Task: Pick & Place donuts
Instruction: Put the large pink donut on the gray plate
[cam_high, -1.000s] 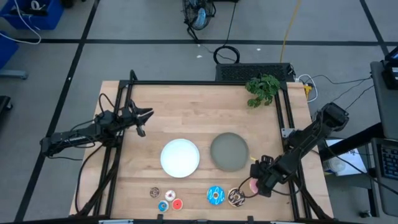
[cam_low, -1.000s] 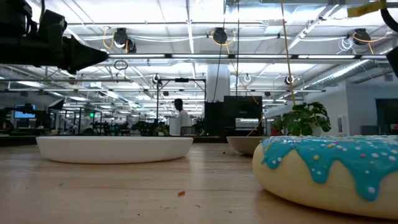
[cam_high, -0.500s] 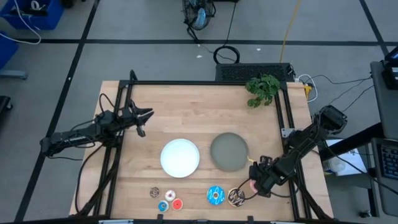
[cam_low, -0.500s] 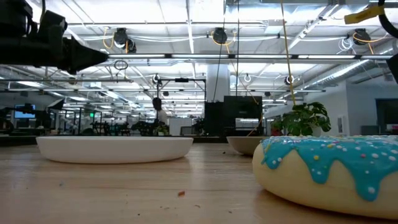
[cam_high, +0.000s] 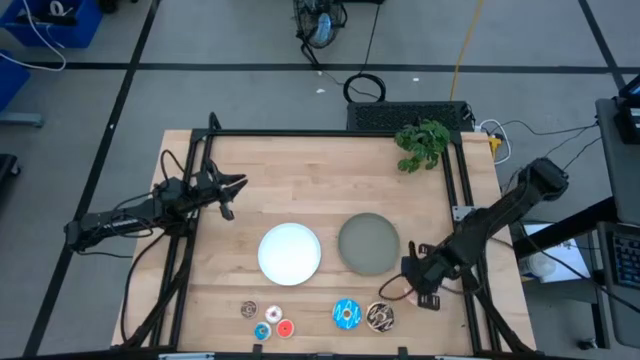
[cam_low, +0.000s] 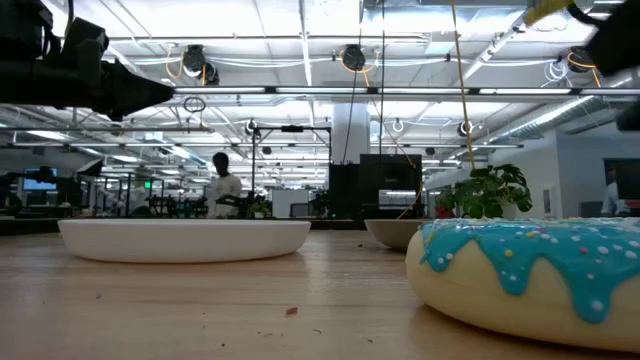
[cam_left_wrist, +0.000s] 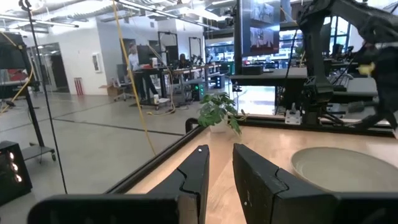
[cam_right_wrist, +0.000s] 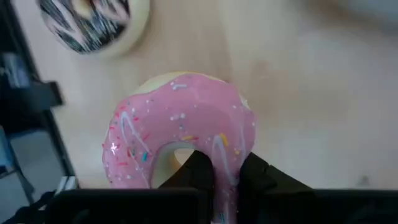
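The left arm reaches in from the left edge of the surface (cam_high: 300, 170), stretched out level, well above it. Its left gripper (cam_high: 233, 184) hangs near that edge with its fingers nearly together and nothing between them.

Along the front edge sit the four mini donuts: brown (cam_high: 249, 310), white (cam_high: 273, 313), blue (cam_high: 262, 331) and red (cam_high: 285, 328). Behind them is the white plate (cam_high: 290, 252). Next come the blue sprinkled donut (cam_high: 346, 314) and the dark drizzled donut (cam_high: 380, 317), with the grey plate (cam_high: 368, 243) behind them.

The right arm bends in from the right edge, folded at the elbow. Its right gripper (cam_right_wrist: 214, 174) pinches the pink donut (cam_right_wrist: 180, 124) by its rim, just beside the dark drizzled donut, near the front right corner.
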